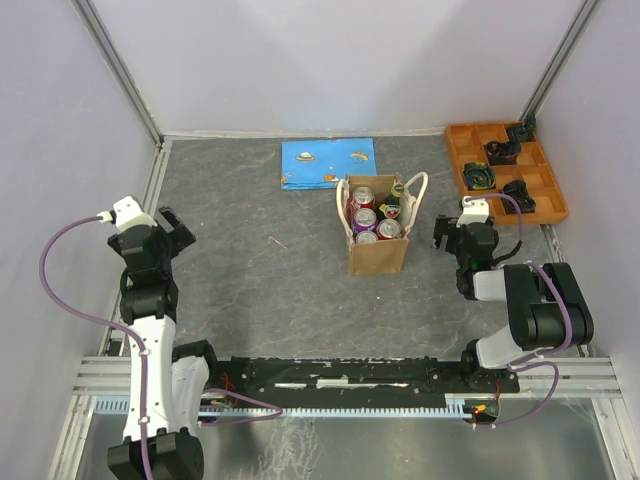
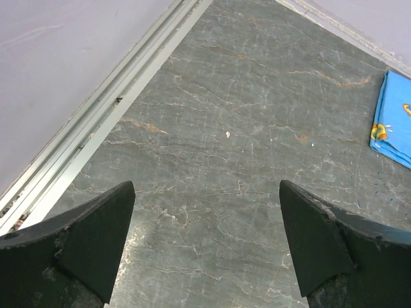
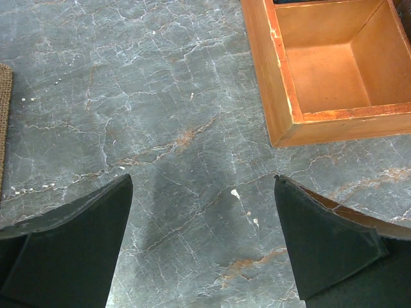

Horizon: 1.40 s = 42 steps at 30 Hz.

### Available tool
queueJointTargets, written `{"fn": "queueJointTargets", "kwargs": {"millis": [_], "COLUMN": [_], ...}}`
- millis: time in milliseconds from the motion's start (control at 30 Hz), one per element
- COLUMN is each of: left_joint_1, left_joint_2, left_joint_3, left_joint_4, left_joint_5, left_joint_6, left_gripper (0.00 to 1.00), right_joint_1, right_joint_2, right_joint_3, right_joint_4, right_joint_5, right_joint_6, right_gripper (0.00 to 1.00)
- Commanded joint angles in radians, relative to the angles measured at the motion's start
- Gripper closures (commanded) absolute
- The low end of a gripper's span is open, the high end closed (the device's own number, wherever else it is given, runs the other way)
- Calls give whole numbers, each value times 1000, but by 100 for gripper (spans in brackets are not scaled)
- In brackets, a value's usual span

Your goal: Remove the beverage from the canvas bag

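Pre-grasp: approach from above with jaws spread.
Leave left gripper (image 1: 168,232) parked far left, spread (nothing held). Target canvas bag (image 1: 378,256), upright mid-table, cans (image 1: 366,218) inside. Swing right gripper (image 1: 446,234), spread and empty just right of bag, over nearest can; descend vertically, clear of cream handles (image 1: 425,188).

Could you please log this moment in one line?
left gripper open | right gripper open | tan canvas bag upright | soda cans inside

Matt grey stone-look counter (image 3: 160,96) beneath matt black fingers (image 3: 64,256). Beyond the right fingers, a smooth orange wooden tray (image 3: 282,83); to their left, the coarse-woven canvas bag (image 1: 378,255) holding glossy metal cans (image 1: 362,196).
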Motion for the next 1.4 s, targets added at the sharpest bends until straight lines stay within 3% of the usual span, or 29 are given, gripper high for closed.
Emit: {"fn": "queueJointTargets", "kwargs": {"millis": [0,967,1367], "left_joint_1": [2,2,2], "left_joint_2": [-21,28,33], "left_joint_3": [10,26,10], "left_joint_4": [46,83,136], "left_joint_5": [22,272,280], "left_joint_6": [-14,87,37], "left_gripper": [1,1,1], "right_joint_1": [-2,-2,-2], "right_joint_2": [-5,-4,-3], "right_joint_3": [23,24,24], "right_joint_4": [41,41,41], "right_joint_5": [-8,-8,-8], "right_joint_6": [-3,-4,-3], "right_gripper": [1,1,1]}}
